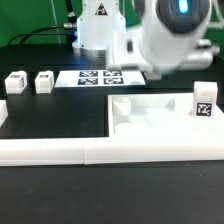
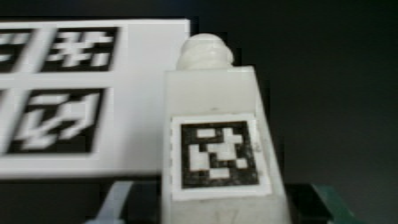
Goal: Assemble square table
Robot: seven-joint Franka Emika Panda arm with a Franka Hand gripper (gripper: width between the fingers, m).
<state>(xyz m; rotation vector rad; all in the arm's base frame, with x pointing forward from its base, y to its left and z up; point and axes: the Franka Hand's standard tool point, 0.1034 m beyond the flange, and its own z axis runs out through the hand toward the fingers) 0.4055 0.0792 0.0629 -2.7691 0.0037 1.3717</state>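
While the arm (image 1: 172,35) is showing blurred in the upper right of the exterior frame, the wrist view is giving the closer look: the gripper (image 2: 217,206) is clasping a white leg (image 2: 217,130), its dark fingers (image 2: 128,203) sitting tight against the leg's two long sides. The leg is carrying a black-and-white tag on its facing side and is ending in a rounded peg at the end away from the fingers. Just beside it, the marker board (image 2: 71,95) is lying flat on the black table (image 2: 338,100). In the exterior view the gripper itself is hiding behind the arm. The square slab (image 1: 150,122) is resting right of centre in the lower half of that frame, raised rim up, with a tag standing at its right end. Two small leg blocks (image 1: 15,83) (image 1: 43,81) are sitting side by side but apart at the middle left. The marker board (image 1: 100,76) is lying at upper centre, and the long border wall (image 1: 90,152) is running across the lower part of the frame, in front of the slab.
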